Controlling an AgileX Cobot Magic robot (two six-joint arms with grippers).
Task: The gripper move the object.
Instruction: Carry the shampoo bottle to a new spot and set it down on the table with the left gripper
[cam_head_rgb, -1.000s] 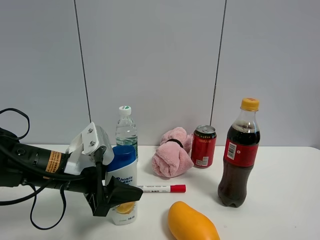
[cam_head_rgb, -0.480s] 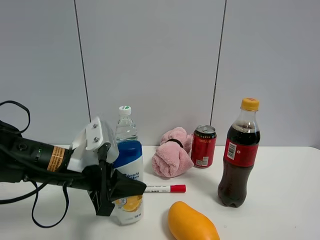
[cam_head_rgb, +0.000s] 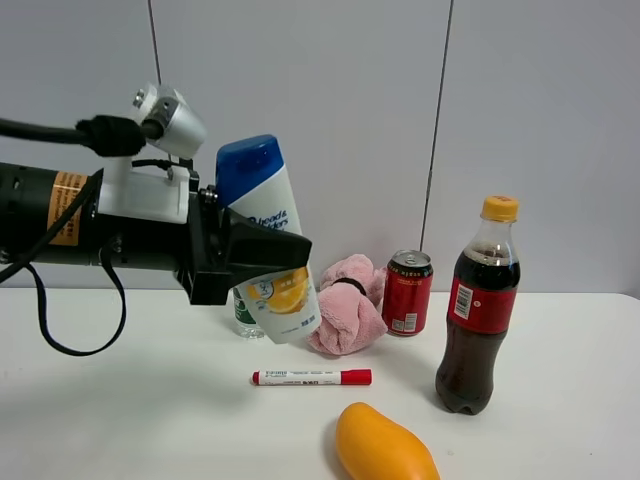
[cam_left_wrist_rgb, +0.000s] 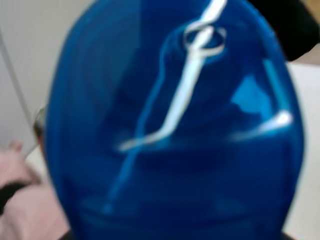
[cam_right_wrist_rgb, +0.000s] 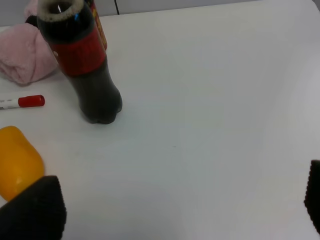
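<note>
The white shampoo bottle (cam_head_rgb: 270, 235) with blue cap and citrus picture hangs in the air above the table, tilted with its cap toward the upper left. My left gripper (cam_head_rgb: 255, 265), a black claw with a white bracket, is shut on the bottle's middle. In the left wrist view the blue cap (cam_left_wrist_rgb: 175, 130) fills the frame, blurred. My right gripper (cam_right_wrist_rgb: 175, 200) is open and empty above bare table; its dark fingertips (cam_right_wrist_rgb: 32, 210) show at the frame's corners. It is out of the exterior view.
On the white table (cam_head_rgb: 560, 420) stand a cola bottle (cam_head_rgb: 478, 310) and a red can (cam_head_rgb: 407, 292), with a pink towel (cam_head_rgb: 345, 305), a red-capped marker (cam_head_rgb: 312, 377) and a yellow mango (cam_head_rgb: 383, 445). A clear water bottle (cam_head_rgb: 243, 318) is mostly hidden behind the lifted bottle.
My left gripper has lifted the shampoo bottle off the table, up and a little to the right, and the bottle now tilts. The marker beneath it is fully exposed.
</note>
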